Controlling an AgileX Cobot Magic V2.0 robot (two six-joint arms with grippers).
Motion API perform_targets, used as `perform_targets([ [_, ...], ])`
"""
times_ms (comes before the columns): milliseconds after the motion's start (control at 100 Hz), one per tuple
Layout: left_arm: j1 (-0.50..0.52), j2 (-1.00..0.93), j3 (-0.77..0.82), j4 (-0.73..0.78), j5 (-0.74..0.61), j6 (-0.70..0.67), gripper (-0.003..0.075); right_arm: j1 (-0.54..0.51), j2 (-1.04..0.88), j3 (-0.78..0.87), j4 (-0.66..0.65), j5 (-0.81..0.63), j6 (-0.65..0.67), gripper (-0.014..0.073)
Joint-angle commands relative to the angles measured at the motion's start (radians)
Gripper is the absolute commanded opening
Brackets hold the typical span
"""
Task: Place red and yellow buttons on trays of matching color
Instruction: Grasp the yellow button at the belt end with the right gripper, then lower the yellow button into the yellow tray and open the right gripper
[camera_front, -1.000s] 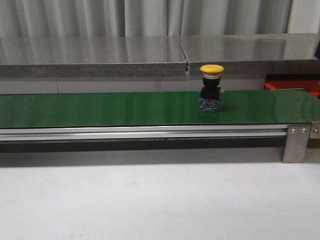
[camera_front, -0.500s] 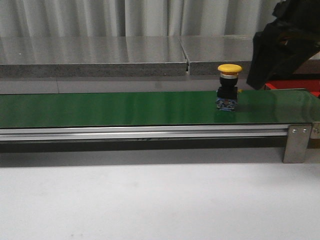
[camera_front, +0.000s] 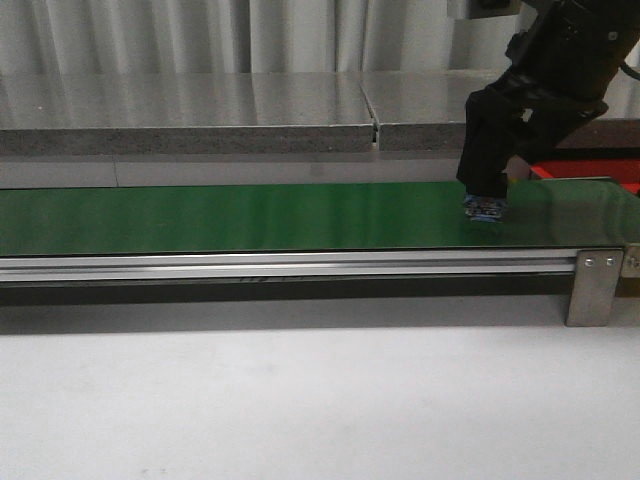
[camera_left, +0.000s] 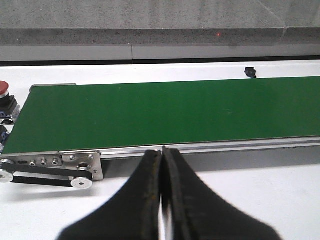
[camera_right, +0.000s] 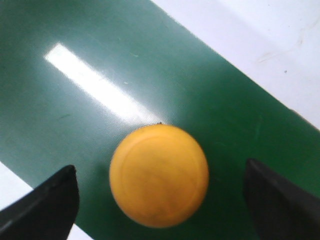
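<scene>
Right wrist view: the right pincer (camera_right: 160, 200) spread wide, a finger either side of the round yellow-capped push button (camera_right: 159, 175) standing on the long green belt (camera_right: 75, 75), apparently not touching. Left pincer (camera_left: 162, 200) pressed together above the white table (camera_left: 250, 200); a red-capped push button (camera_left: 3, 89) sits beyond the belt's end.

A factory-style test bench; a green conveyor belt (camera_front: 250, 215) on aluminium rails (camera_front: 290, 266) crosses a plain white table (camera_front: 300, 400); corrugated metal wall (camera_front: 250, 35) behind.
</scene>
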Motion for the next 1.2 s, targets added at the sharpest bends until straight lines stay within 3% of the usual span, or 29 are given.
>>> perform_targets([
  [0, -0.007, 0.01, -0.026, -0.021, -0.065, 0.002, -0.0019, -0.001, -0.042, -0.025, 0.02, -0.051, -0.012, 0.0636],
  [100, -0.007, 0.01, -0.026, -0.021, -0.065, 0.002, -0.0019, -0.001, -0.037, -0.025, 0.02, -0.058, -0.012, 0.0547],
  [290, -0.007, 0.01, -0.026, -0.021, -0.065, 0.002, -0.0019, -0.003, -0.032, -0.025, 0.01, -0.013, -0.012, 0.0174],
  [370, -0.007, 0.01, -0.026, -0.021, -0.065, 0.002, -0.0019, -0.004, -0.035, -0.025, -0.002, 0.002, -0.011, 0.0082],
  [570, -0.007, 0.01, -0.026, -0.021, -0.065, 0.002, -0.0019, -0.006, -0.087, -0.025, -0.02, 0.012, 0.007, 0.0069],
  [730, -0.007, 0.01, -0.026, -0.021, -0.065, 0.002, -0.0019, -0.066, -0.176, -0.025, -0.023, 0.051, 0.068, 0.0069],
  [940, -0.007, 0.01, -0.026, -0.021, -0.065, 0.002, -0.0019, -0.271, -0.283, -0.023, -0.024, 0.157, 0.197, 0.0069],
  [1190, -0.007, 0.01, -0.026, -0.021, -0.065, 0.002, -0.0019, -0.554, -0.325, -0.02, -0.024, 0.152, 0.273, 0.0069],
])
